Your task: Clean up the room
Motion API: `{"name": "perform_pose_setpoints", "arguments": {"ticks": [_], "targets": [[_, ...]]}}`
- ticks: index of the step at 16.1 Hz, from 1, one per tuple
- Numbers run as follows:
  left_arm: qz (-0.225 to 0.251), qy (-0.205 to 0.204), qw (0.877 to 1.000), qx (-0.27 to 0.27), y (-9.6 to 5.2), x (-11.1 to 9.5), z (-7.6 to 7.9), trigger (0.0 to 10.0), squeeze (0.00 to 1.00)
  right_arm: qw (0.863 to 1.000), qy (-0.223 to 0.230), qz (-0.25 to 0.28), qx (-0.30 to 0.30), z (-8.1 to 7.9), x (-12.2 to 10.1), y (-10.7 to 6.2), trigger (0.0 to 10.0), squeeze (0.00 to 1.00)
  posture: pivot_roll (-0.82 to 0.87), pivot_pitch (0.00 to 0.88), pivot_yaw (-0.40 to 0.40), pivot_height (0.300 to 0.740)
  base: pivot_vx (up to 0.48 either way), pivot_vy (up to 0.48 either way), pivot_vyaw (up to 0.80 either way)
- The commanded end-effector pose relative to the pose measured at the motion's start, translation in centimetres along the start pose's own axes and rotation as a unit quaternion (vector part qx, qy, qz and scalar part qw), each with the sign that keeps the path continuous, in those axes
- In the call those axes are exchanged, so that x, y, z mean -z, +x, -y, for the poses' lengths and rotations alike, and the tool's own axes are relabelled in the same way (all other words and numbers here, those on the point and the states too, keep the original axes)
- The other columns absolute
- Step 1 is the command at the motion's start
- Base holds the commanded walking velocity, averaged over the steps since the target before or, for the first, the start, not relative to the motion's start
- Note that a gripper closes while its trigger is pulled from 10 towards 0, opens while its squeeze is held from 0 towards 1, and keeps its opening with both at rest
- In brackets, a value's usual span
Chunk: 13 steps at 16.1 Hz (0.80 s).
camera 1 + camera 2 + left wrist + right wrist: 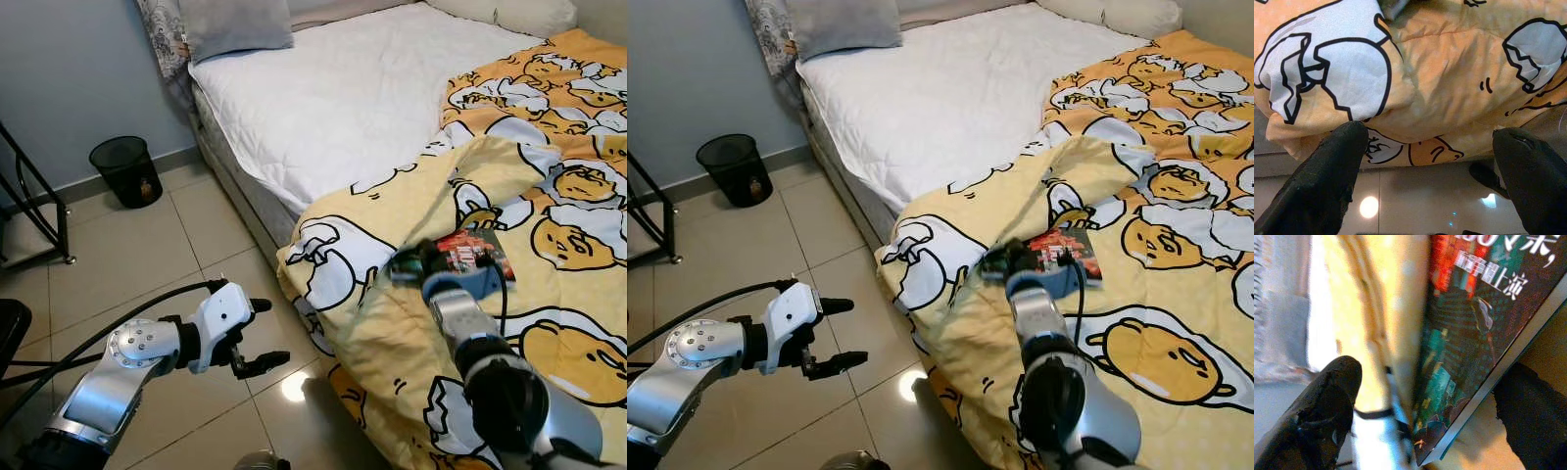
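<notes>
Right wrist view: spread fingers [1327, 406] straddle a glossy red-and-teal book [1469, 338] on the quilt [411, 323].

Both head views look forward and down from standing height at the bed [343, 98] and tiled floor [147, 255], sharing almost the entire scene. The left wrist view faces the quilt [1440, 88] edge closely; the right wrist view sits nearly against a book [1474, 333].

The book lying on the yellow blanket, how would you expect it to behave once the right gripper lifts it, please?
The book looks thin and flat-covered, so probably light and fairly stiff. Its glossy cover may slip between the right gripper fingers. The soft blanket beneath will likely give under pressure.
</notes>
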<state>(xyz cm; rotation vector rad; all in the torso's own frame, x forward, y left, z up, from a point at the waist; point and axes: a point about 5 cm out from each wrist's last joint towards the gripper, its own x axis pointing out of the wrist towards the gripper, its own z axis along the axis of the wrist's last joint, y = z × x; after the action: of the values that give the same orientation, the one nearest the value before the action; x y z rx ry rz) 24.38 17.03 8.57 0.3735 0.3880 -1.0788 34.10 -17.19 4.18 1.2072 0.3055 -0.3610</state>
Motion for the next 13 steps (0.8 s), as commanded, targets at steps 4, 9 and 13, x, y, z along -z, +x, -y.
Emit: {"name": "perform_pose_setpoints", "arguments": {"ticks": [4, 9, 13], "targets": [[0.024, -0.002, 1.0, -0.018, 0.0, -1.1, -0.7, 10.0, 0.87, 0.999, 0.023, 0.02, -0.019, -0.7, -0.5, 0.1, 0.0, 0.0, 0.14, 0.011, 0.082, 0.74, 0.0, 0.0, 0.0], [0.037, -0.007, 0.999, -0.028, 0.2, -1.5, -0.9, 10.0, 0.88, 1.0, 0.003, 0.004, 0.012, 0.0, -0.1, 0.0, 0.0, 0.0, 0.14, 0.006, 0.069, 0.74, 0.0, 0.0, 0.0], [0.042, -0.009, 0.999, -0.031, 0.2, -1.6, -0.9, 10.0, 0.88, 1.0, 0.005, 0.006, 0.016, 0.1, -0.3, 0.1, 0.0, 0.0, 0.13, 0.0, 0.07, 0.74, 0.0, 0.0, 0.0]]}}
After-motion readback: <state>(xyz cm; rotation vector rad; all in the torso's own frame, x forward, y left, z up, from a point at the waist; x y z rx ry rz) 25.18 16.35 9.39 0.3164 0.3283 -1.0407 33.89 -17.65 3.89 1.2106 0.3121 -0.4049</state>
